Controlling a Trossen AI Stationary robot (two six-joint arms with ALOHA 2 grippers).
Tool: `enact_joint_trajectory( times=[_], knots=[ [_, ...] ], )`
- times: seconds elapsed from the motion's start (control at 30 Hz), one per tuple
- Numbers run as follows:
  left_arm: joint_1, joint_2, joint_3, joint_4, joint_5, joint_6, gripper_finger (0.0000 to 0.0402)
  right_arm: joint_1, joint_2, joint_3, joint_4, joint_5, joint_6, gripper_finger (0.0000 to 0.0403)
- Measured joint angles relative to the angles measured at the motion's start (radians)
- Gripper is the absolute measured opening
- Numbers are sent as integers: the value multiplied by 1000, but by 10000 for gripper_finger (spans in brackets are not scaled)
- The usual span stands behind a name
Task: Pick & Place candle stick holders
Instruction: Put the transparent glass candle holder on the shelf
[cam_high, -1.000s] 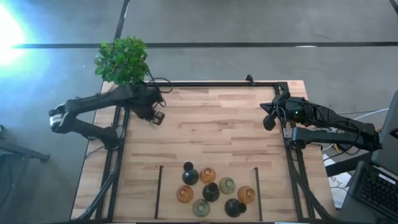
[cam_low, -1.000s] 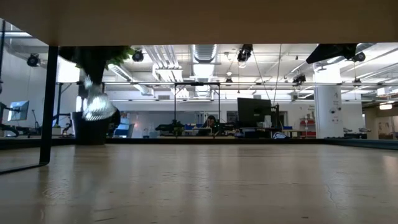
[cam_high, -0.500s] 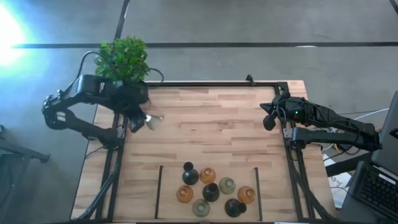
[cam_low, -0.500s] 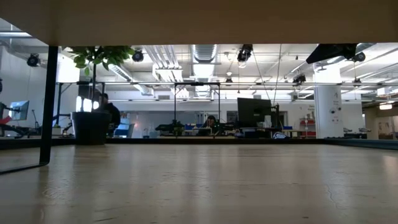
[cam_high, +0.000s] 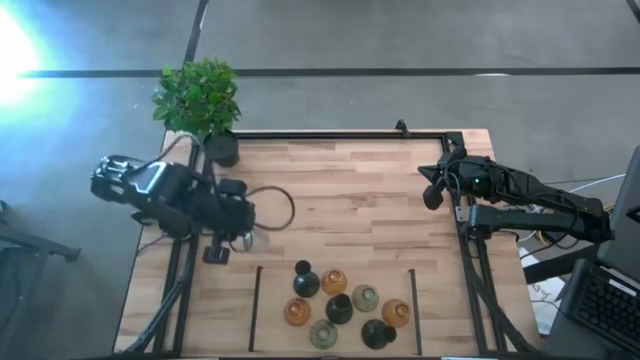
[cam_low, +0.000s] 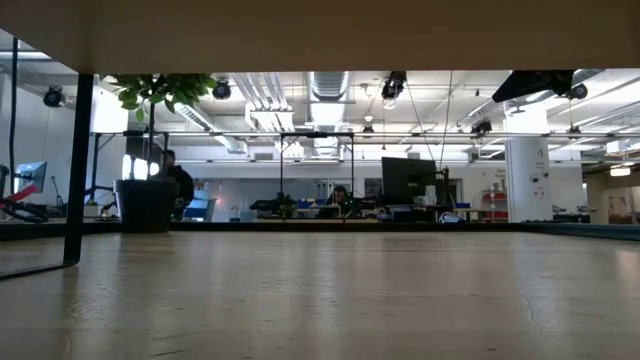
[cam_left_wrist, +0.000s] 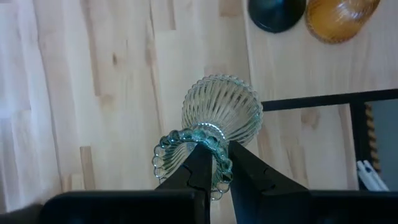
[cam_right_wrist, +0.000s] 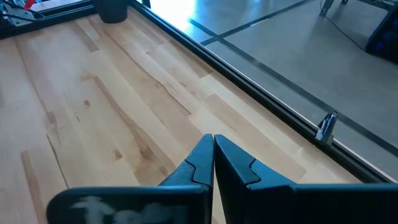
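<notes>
On the wooden table (cam_high: 350, 200), near its left side, the left gripper (cam_left_wrist: 214, 163) holds a clear ribbed glass holder (cam_left_wrist: 221, 115). Its two dark fingers (cam_left_wrist: 198, 168) pinch the holder's bumpy, beaded rim, and the round ribbed bulb sticks out past the fingertips over the wood. From above, this glass holder (cam_high: 262, 238) is a faint pale shape just beside the dark end of the left arm (cam_high: 170, 195). A dark cable (cam_high: 275, 205) loops over the table close by. At the near edge of the table sits a bunch of candle stick holders (cam_high: 340, 305), standing close together between two thin dark lines. Some are black, some are orange and some are a pale green-grey. In the left wrist view, a black holder (cam_left_wrist: 277, 11) and an orange holder (cam_left_wrist: 339, 17) show on the wood, well apart from the glass one. The right gripper (cam_right_wrist: 213, 155) waits by the right edge of the table, far from the bunch. Its fingers are pressed together with nothing between them, and they hang above bare wood. A black pot with a green plant (cam_high: 200, 100) stands at the far left corner of the table. In the low view, the tabletop stretches away, and the plant pot (cam_low: 147, 205) shows at the far side with a big room behind it.
</notes>
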Motion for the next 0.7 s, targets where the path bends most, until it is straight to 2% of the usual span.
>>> enact_joint_trajectory(
  times=[0.3, 0.7],
  knots=[
    [-77, 81, 6, 77, -26, 51, 32, 0, 0, 0, 0, 0, 0, 8],
    [-98, 192, 137, 93, -44, 176, 32, 0, 0, 0, 0, 0, 0, 8]
  ],
)
